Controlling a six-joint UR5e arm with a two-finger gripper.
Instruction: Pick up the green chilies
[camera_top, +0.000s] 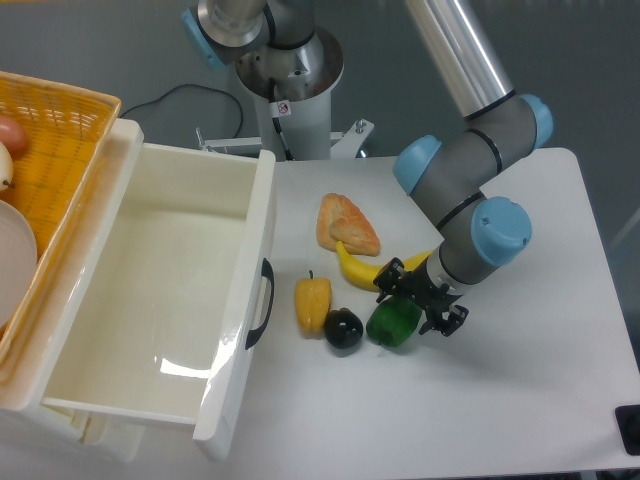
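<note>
1. Lowest in view: white tub (235, 300), deep, with a dark handle on its right wall, standing left on the white table (540, 400).
2. Green chilies (393, 323): glossy, bright green, lumpy, lying on the table right of centre, just right of the dark fruit (343, 328) and seemingly touching it.
3. Gripper (420, 302): down over the chilies' upper right side, black fingers (441, 323) spread on either side of it; cannot tell whether actually clamped on it or merely parted around it.
4. Yellow pepper (313, 304): dark-stemmed, just left of the dark fruit.
5. Banana (362, 268): above the chilies, its right end running under the gripper.
6. Bread-like piece (346, 224): orange-tan, touching the banana's upper end.
7. Yellow basket (50, 130): far left, beyond the tub.
</note>
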